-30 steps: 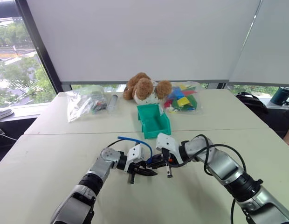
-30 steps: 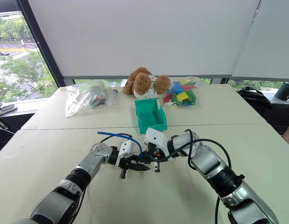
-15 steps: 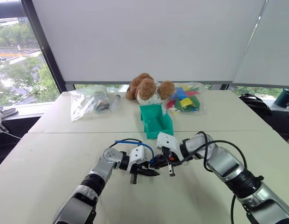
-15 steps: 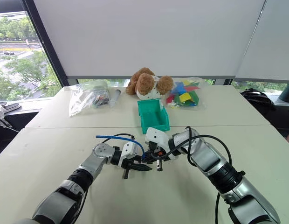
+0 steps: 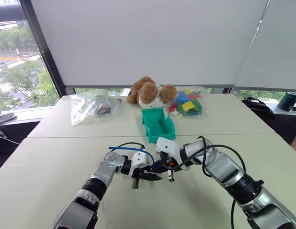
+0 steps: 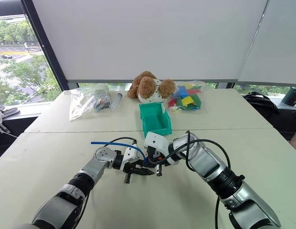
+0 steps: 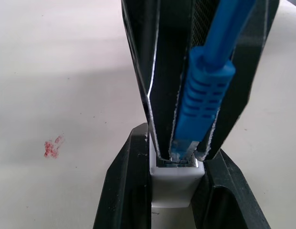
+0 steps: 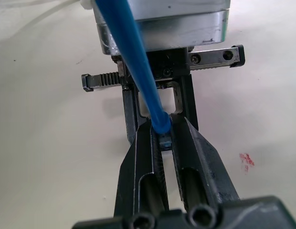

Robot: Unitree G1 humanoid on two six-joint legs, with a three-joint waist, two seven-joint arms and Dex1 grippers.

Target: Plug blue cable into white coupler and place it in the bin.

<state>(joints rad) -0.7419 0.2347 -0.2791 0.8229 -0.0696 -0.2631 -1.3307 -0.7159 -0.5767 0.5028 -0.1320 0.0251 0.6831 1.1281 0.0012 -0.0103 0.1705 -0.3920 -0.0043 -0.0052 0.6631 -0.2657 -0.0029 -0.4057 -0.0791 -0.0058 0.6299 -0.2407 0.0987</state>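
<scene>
Blue cable (image 7: pixel 205 90) sits right in the middle of the action: its ribbed plug end is pinched between the right gripper (image 8: pixel 162 138)'s two black fingers (image 7: pixel 141 71), and the tip of the plug is at the mouth of the white coupler (image 7: pixel 175 183), either just entering or seated, can't tell which from the left wrist view. The coupler itself is clamped between the left gripper (image 7: pixel 174 191)'s fingers (image 7: pixel 124 191), which press on both of its sides. So both grippers are closed down on something, right on the cable, left on the coupler, and they meet nose to nose just above the table (image 5: pixel 52 157).

From the head views, the two grippers come together near the middle of the near table, left gripper (image 5: pixel 147 175) pointing toward the right one (image 5: pixel 163 168). The rest of the blue cable arcs up and back over the left wrist, its free end sticking out to the robot's left.

Just beyond the grippers is the teal bin (image 5: pixel 158 125), with the open sloped front facing the robot. Behind it lies a brown teddy bear (image 5: pixel 149 90). A clear bag of coloured blocks (image 5: pixel 186 102) lies beside the bear on the right, and another clear bag (image 5: pixel 90 106) on the left. There's a small red smudge (image 7: pixel 51 147) on the tabletop near the grippers.
</scene>
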